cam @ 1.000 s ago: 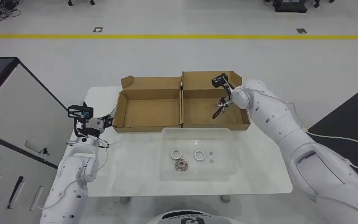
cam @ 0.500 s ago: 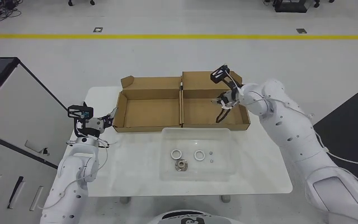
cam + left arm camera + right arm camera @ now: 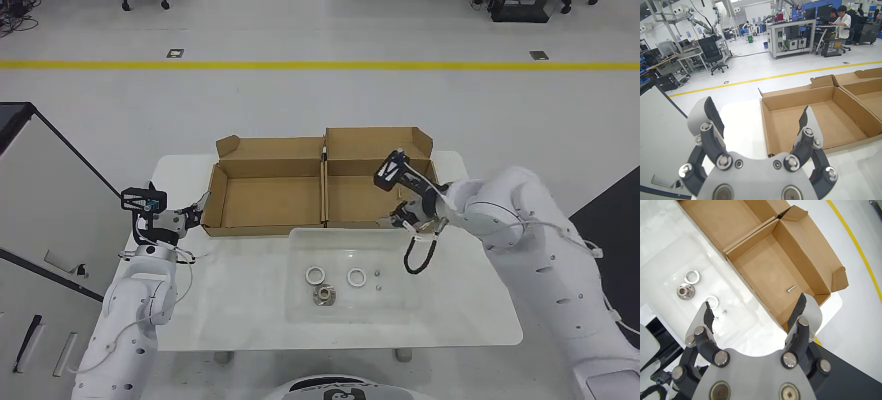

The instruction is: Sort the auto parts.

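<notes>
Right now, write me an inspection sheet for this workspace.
Surface: white table, no spills seen.
Job's things: rings, flanged hub and small nuts in the clear tray; one bolt in the right box; left box beside it.
Clutter: nothing seen.
Grippers: left gripper open, beside the left box; right gripper open, above the tray's edge by the right box.
Cables: black cable loop at the right wrist.
Surroundings: yellow floor line behind the table.
</notes>
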You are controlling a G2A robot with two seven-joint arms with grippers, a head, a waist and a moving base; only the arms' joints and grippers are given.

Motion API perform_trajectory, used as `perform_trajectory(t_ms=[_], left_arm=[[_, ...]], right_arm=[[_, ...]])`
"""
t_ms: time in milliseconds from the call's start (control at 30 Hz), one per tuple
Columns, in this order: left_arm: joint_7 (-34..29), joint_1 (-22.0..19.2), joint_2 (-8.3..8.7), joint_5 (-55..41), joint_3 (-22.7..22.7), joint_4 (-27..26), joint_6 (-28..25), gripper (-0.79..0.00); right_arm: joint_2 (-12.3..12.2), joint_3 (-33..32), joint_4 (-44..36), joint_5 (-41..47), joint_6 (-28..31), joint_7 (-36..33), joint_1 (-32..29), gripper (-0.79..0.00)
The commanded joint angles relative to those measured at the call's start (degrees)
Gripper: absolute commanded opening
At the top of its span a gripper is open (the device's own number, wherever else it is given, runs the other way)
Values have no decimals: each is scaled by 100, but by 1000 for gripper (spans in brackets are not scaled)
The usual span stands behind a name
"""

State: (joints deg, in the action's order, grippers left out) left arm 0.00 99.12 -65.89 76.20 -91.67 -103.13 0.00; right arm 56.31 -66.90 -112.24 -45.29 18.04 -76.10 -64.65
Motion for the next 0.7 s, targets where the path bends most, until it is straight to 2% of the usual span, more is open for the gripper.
perform_trajectory(t_ms=[0,167,667], left_arm=[[0,0,0,0,0,0,0,0],[0,0,0,0,0,0,0,0],[0,0,0,0,0,0,0,0]], right_arm=[[-23,0,-62,79,132,-172,-61,0],[-74,56,-116,265,466,-548,-141,0],[-93,128,-157,234,529,-485,-186,0]])
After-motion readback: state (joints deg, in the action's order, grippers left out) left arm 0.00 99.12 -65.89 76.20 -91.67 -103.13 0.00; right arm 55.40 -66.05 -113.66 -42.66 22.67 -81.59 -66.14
